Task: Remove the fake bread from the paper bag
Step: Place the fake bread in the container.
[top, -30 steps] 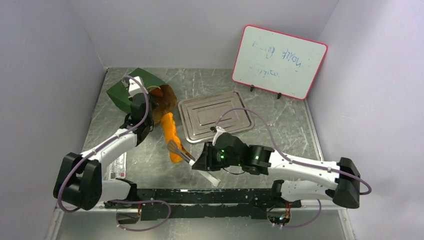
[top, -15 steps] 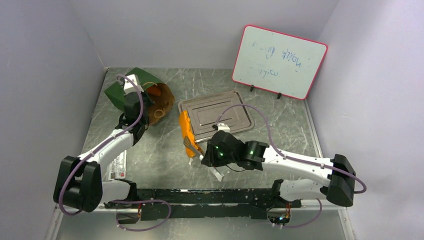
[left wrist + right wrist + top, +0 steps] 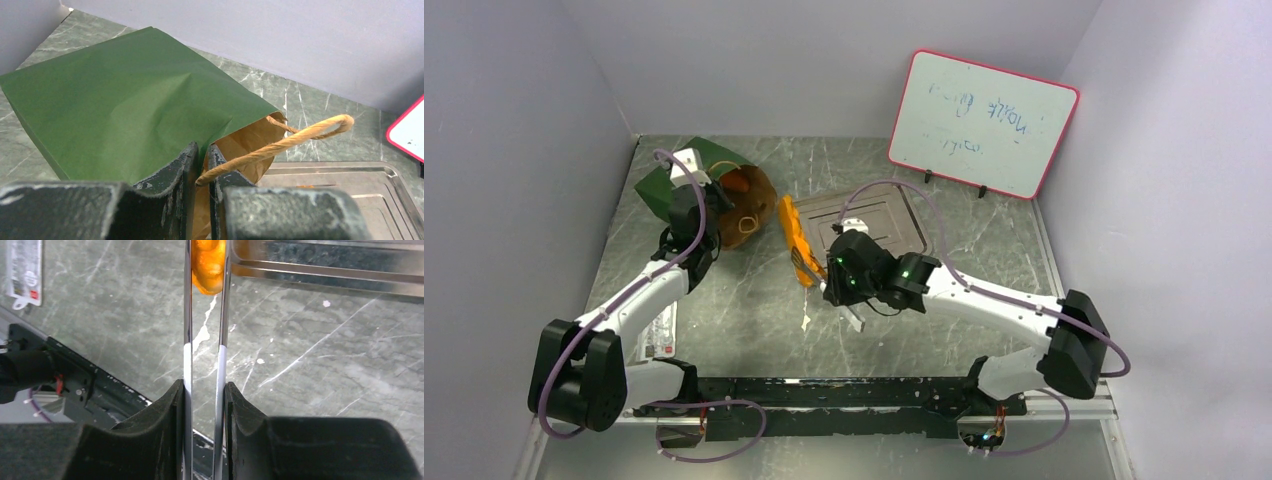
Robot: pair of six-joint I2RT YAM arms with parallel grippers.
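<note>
The right tool (image 3: pixel 205 410) is clamped on the metal tongs (image 3: pixel 205 320), which pinch one end of a long loaf (image 3: pixel 207 265) beside the tray (image 3: pixel 325 272); the glossy loaf may pivot and drop. The left tool (image 3: pixel 202 165) is closed on the paper bag (image 3: pixel 125 110) rim, which may tear.

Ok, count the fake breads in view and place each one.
2. A long loaf is held in the tongs by the metal tray's left edge; a second bread peeks from the paper bag's mouth. More may be hidden inside.
</note>
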